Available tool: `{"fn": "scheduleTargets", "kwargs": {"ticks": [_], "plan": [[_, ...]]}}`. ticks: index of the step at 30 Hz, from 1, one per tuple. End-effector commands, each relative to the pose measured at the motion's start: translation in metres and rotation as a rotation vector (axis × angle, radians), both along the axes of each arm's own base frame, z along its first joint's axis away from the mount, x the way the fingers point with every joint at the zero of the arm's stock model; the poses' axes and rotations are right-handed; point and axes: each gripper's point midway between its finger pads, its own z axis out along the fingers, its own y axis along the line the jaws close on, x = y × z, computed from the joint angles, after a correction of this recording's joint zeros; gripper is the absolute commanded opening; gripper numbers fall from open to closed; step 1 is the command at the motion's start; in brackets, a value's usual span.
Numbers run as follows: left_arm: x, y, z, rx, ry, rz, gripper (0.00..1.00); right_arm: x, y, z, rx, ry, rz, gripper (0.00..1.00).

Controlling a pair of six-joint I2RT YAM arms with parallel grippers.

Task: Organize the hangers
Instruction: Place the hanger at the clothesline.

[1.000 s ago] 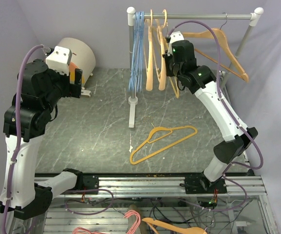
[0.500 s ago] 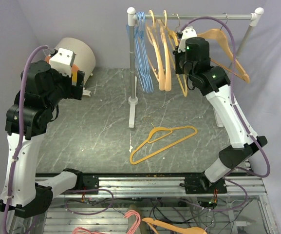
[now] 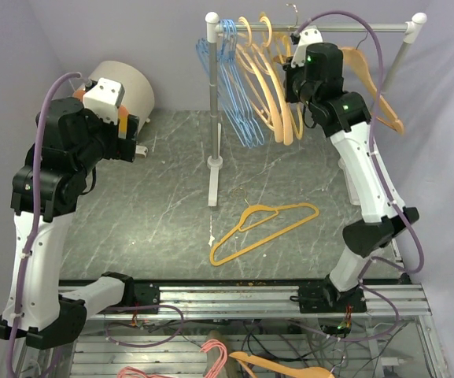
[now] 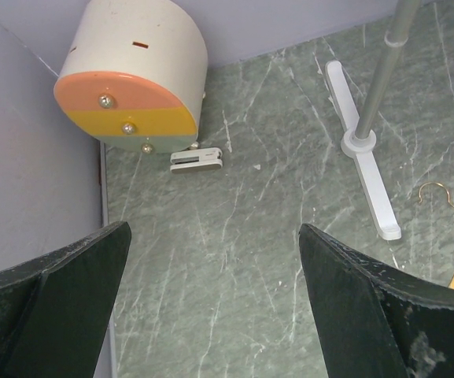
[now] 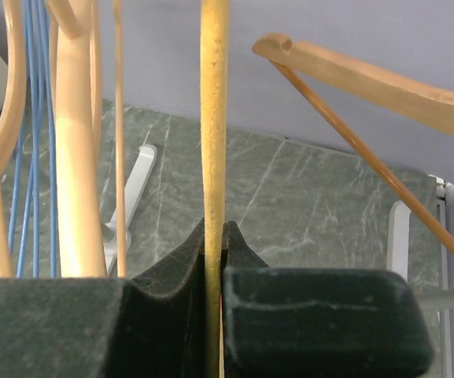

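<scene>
Hangers (image 3: pixel 276 130) are sitting in three places. One orange plastic hanger (image 3: pixel 250 216) is lying flat on the green marble tabletop (image 3: pixel 164 213) near the middle, just in front of the rack's foot (image 4: pixel 376 197). Farther back on the left, the left gripper (image 4: pixel 213 232) is hovering with its jaws spread wide, holding nothing, near a round box (image 4: pixel 132 75). At the far side, light-blue wire hangers (image 3: pixel 242 126), tan hangers (image 5: pixel 73 157) and a wooden hanger (image 5: pixel 352 77) are hanging from the rail (image 3: pixel 345 26). There the right gripper (image 5: pixel 215 228) is pinching a thin yellow hanger (image 5: pixel 213 118) tightly.
</scene>
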Motion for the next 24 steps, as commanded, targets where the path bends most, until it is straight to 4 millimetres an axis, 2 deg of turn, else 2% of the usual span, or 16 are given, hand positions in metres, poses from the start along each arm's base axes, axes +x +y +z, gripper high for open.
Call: {"fn": "scheduleTargets", "kwargs": {"ticks": [1, 10, 17, 19, 20, 21, 24], "plan": [[0.002, -0.004, -0.002, -0.001, 0.013, -0.037, 1.00, 0.013, 0.015, 0.004, 0.015, -0.007, 0.068, 0.00], [0.006, -0.011, -0.018, 0.007, 0.051, -0.085, 1.00, 0.021, 0.043, -0.035, 0.041, 0.089, 0.170, 0.00], [0.010, -0.014, -0.025, 0.001, 0.075, -0.106, 1.00, 0.017, 0.081, -0.055, 0.042, 0.147, 0.296, 0.00], [0.010, -0.015, -0.027, -0.001, 0.082, -0.111, 1.00, 0.017, 0.089, -0.057, 0.038, 0.152, 0.320, 0.00], [0.011, -0.016, -0.028, -0.003, 0.083, -0.116, 1.00, 0.011, 0.104, -0.057, 0.037, 0.152, 0.355, 0.00], [0.011, -0.016, -0.029, -0.003, 0.087, -0.121, 1.00, 0.010, 0.110, -0.055, 0.040, 0.147, 0.368, 0.00], [0.010, -0.018, -0.030, -0.002, 0.093, -0.137, 0.99, 0.008, 0.116, -0.048, 0.055, 0.130, 0.390, 0.00]]}}
